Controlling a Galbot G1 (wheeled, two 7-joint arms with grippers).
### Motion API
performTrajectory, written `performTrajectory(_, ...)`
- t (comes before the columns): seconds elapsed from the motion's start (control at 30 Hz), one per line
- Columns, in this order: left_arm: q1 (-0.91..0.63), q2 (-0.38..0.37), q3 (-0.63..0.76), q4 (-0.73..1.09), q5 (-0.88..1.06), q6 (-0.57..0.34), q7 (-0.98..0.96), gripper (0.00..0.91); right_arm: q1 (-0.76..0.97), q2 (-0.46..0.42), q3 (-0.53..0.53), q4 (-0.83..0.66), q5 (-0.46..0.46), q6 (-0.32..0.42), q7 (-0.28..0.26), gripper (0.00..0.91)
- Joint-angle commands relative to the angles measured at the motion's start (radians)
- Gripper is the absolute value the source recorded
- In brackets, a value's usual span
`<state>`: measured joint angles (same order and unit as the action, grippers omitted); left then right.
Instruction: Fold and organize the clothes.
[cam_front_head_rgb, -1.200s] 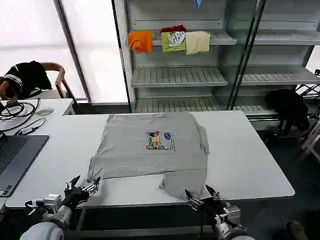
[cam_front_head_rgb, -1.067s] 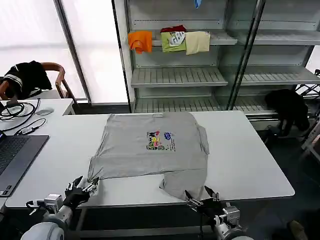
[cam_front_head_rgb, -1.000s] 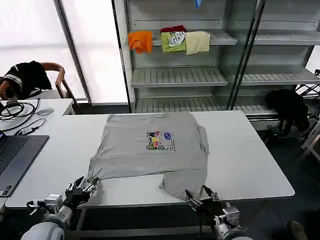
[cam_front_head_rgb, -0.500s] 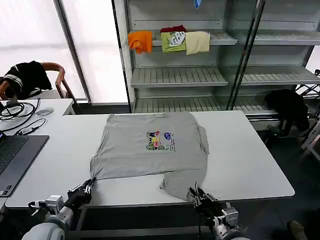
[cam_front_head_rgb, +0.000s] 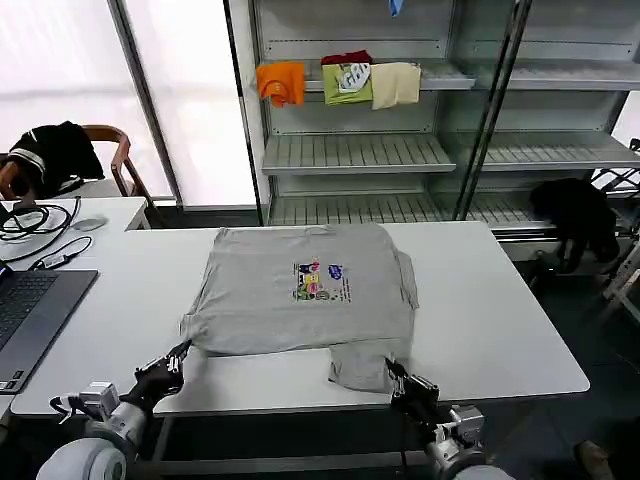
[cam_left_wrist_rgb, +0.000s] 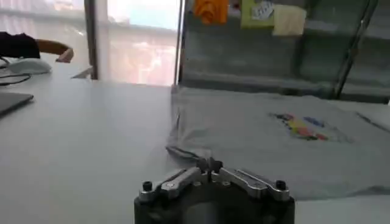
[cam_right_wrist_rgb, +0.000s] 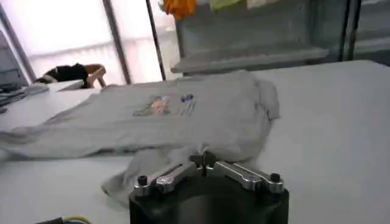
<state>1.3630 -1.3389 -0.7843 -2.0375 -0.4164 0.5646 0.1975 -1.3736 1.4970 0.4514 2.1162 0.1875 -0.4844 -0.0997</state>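
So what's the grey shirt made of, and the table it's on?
The shirt looks like soft, matte knit cloth, probably cotton: it wrinkles and bunches where the left gripper and right gripper pinch its near edge. The table looks hard and smooth, likely a white laminate or plastic-coated board, with a faint sheen; what lies underneath can't be told.

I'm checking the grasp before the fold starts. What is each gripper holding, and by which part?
Both hold the grey shirt by its near hem: left gripper at the near-left corner, right gripper at the hanging near-right flap.
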Motion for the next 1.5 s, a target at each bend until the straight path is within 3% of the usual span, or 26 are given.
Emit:
performTrajectory(0.03, -0.269, -0.017, 0.009, 0.127, -0.179, 0.012, -0.033, 0.000, 0.285, 0.066, 0.002, -0.171, -0.005, -0.007, 0.024, 0.000)
performTrajectory(0.3, -0.436, -0.022, 0.031, 0.318, -0.144, 0.009, -0.063, 0.000, 0.556, 0.100, -0.012, -0.451, -0.062, -0.018, 0.038, 0.000)
performTrajectory(0.63, -0.479, 0.015, 0.061, 0.462, -0.097, -0.028, -0.042, 0.000, 0.681, 0.138, -0.002, -0.662, -0.086, -0.010, 0.040, 0.000)
performTrajectory(1.2, -0.525, 0.014, 0.088, 0.534, 0.014, -0.034, -0.050, 0.010, 0.814, 0.152, 0.008, -0.819, -0.161, 0.008, 0.017, 0.000)
performTrajectory(1.23, -0.526, 0.014, 0.089, 0.537, 0.016, -0.034, -0.049, 0.373, 0.816, 0.152, 0.007, -0.821, -0.163, 0.008, 0.016, 0.272)
performTrajectory(1.27, -0.527, 0.013, 0.090, 0.537, 0.020, -0.033, -0.049, 0.897, 0.821, 0.152, 0.006, -0.826, -0.171, 0.008, 0.012, 0.907)
performTrajectory(1.5, -0.503, 0.011, 0.102, 0.511, 0.054, -0.046, -0.035, 0.907, 0.806, 0.156, 0.006, -0.813, -0.191, 0.037, 0.023, 0.907)
